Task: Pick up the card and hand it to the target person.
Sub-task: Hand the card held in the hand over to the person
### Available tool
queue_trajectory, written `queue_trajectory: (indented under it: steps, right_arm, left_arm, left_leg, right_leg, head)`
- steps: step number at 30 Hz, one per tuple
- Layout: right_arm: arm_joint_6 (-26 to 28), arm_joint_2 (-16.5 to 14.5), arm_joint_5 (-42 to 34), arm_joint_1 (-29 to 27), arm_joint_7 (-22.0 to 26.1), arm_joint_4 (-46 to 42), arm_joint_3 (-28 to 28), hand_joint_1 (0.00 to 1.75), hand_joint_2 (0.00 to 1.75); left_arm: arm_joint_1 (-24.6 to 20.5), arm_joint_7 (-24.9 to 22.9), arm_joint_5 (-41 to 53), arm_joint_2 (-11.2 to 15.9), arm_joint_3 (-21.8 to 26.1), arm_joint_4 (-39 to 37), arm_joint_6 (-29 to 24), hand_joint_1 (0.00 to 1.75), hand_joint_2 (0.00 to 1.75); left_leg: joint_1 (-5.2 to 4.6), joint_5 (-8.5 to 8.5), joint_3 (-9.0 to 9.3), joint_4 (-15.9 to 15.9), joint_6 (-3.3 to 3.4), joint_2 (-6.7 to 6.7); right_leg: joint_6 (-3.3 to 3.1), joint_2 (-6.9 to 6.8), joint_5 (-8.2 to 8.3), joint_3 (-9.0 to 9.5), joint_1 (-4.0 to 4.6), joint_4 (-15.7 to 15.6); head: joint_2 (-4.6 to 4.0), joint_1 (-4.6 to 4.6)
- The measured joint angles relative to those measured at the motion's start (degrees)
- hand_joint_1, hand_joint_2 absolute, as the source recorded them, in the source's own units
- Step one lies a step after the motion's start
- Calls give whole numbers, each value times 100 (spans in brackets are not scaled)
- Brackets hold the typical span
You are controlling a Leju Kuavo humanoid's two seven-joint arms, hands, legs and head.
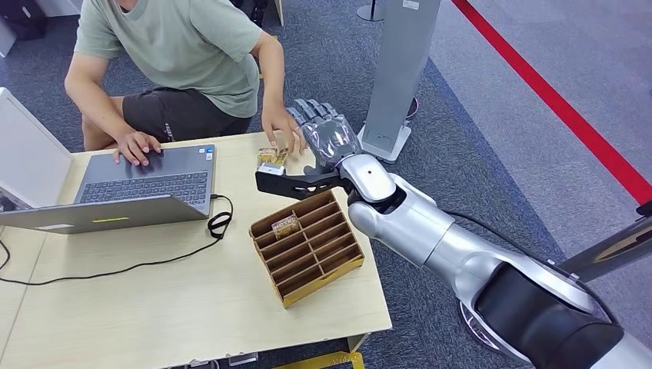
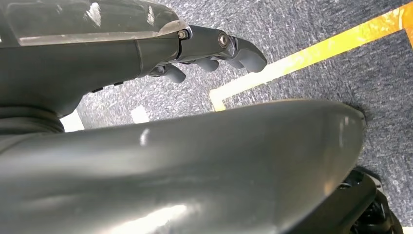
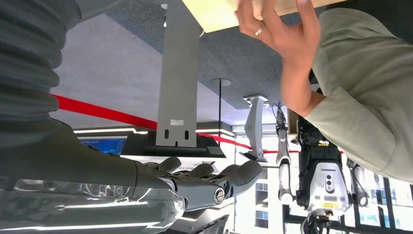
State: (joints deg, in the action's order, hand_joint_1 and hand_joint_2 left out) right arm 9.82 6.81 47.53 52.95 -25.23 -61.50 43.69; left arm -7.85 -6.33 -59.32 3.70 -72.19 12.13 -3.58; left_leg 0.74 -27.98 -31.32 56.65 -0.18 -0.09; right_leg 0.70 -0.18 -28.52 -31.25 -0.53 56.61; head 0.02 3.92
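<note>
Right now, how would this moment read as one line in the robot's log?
stage: handover | card: at person's hand | right hand: beside it, grip unclear | left hand: hanging, open, empty

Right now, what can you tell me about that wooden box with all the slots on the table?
The slotted wooden box is a light brown organizer that looks like thin wood or card, split by a long centre divider into two columns of narrow slots. It lies flat and skewed on the pale table, near its right edge, just in front of the robot's right hand. One small patterned card sits in a slot at its far left; the other slots look empty. Neither hand touches it.
</note>
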Motion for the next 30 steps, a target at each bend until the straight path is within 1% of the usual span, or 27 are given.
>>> queue_trajectory:
  steps: [3,7,12,16,20,23,26,30]
  right_arm:
    - [-9,88,-308,-107,-76,-445,-109,0,175]
    - [76,263,-1083,-426,21,-1128,-291,0,175]
    - [413,583,-2098,-1105,432,-1984,-599,0,175]
    - [573,839,-2583,-1644,786,-2530,-837,0,175]
    - [704,1053,-3084,-2315,1301,-3041,-1104,0,175]
    - [764,1156,-3585,-2881,1901,-3360,-1334,0,175]
    - [779,1184,-3951,-3489,2459,-3550,-1567,0,175]
    - [781,1160,-4094,-4227,2938,-3651,-1807,0,175]
  left_arm:
    - [47,8,-109,3,0,0,-31,0,0]
    - [86,8,-221,20,5,0,-70,0,0]
    - [124,8,-329,33,30,0,-93,0,0]
    - [141,18,-373,43,58,0,-114,0,0]
    - [153,34,-412,47,73,0,-121,0,0]
    - [154,59,-437,47,90,0,-126,0,0]
    - [158,89,-448,47,118,0,-130,0,0]
    - [156,100,-431,47,146,0,-148,0,0]
  left_leg:
    - [0,0,1,0,0,0]
    - [0,-1,1,1,0,0]
    - [0,-1,2,1,1,-1]
    - [0,-2,4,1,1,0]
    - [0,-2,3,1,1,-1]
    - [0,-4,3,1,1,-1]
    - [0,-5,1,0,1,-3]
    - [0,-6,-1,0,1,-3]
  right_leg:
    - [0,0,0,-2,0,-1]
    - [0,0,-1,-2,0,-3]
    - [0,-1,-1,0,0,-5]
    - [0,2,-1,0,0,-7]
    - [0,-1,-1,1,0,-7]
    - [0,0,-2,0,0,-7]
    - [0,-1,-3,0,0,-7]
    - [-1,-2,-3,1,0,-7]
  head:
    - [0,1]
    - [0,1]
    - [0,1]
    - [0,1]
    - [0,1]
    - [0,1]
    - [0,3]
    - [0,2]
